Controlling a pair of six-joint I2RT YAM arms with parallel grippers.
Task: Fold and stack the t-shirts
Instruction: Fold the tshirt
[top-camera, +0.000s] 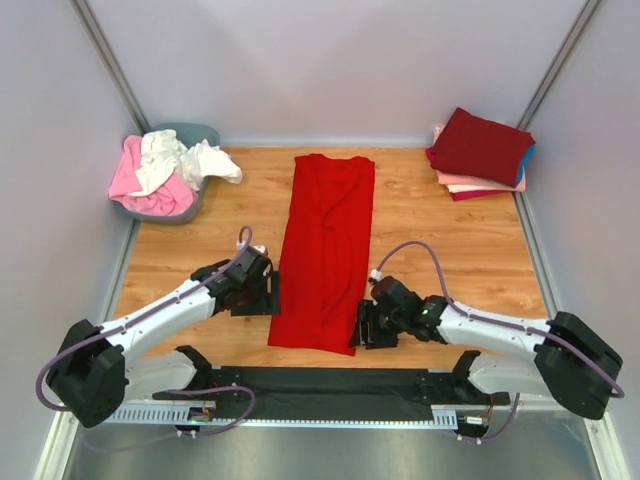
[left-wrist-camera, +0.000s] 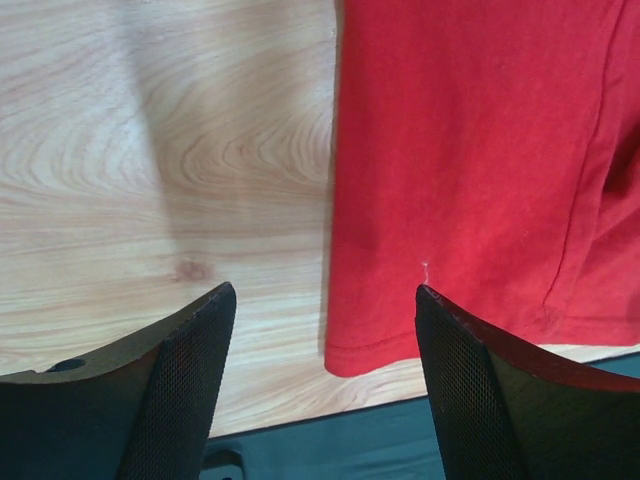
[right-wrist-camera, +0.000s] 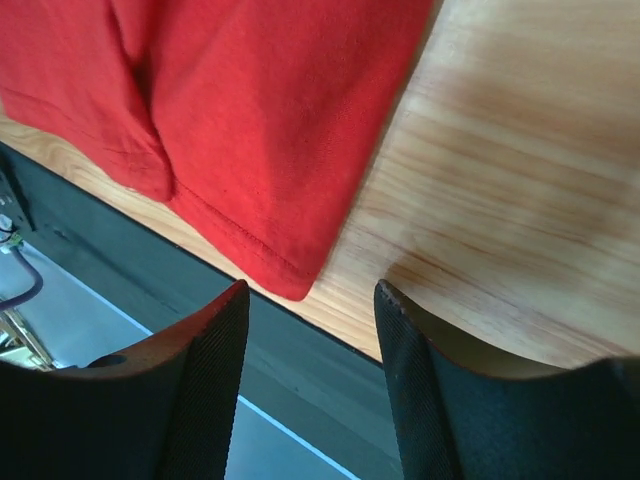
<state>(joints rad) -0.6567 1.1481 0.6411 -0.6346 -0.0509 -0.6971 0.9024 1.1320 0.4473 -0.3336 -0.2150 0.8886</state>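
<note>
Wooden table (top-camera: 440, 240), pale walls on three sides.

Top view: the bright red t-shirt (top-camera: 328, 250) lies flat mid-table as a long narrow strip (sleeves look turned in), collar end far, hem end toward the arm bases. The left gripper (top-camera: 262, 290) sits just beside the shirt's left edge, near the hem. The right gripper (top-camera: 365, 325) is close against its right hem corner. Far left of the shirt is a grey tub (top-camera: 190, 135) of loose shirts (top-camera: 160, 170), pink and white. Far right of it is a folded stack (top-camera: 480, 150) with dark red on top.

Left wrist view: jaws spread wide with nothing between them. The shirt's left hem corner lies just ahead, partly inside the gap.

Right wrist view: fingers apart, gripping nothing. The right hem corner points at the gap from just ahead.

Handling, my read: light, limp cloth with no stiffness, so it will sag and drag on the wood rather than slide cleanly. I'd pinch each hem corner through all the layers, fingers low to the table, or only the top layer comes up. Lift both sides evenly, or the strip skews.
</note>
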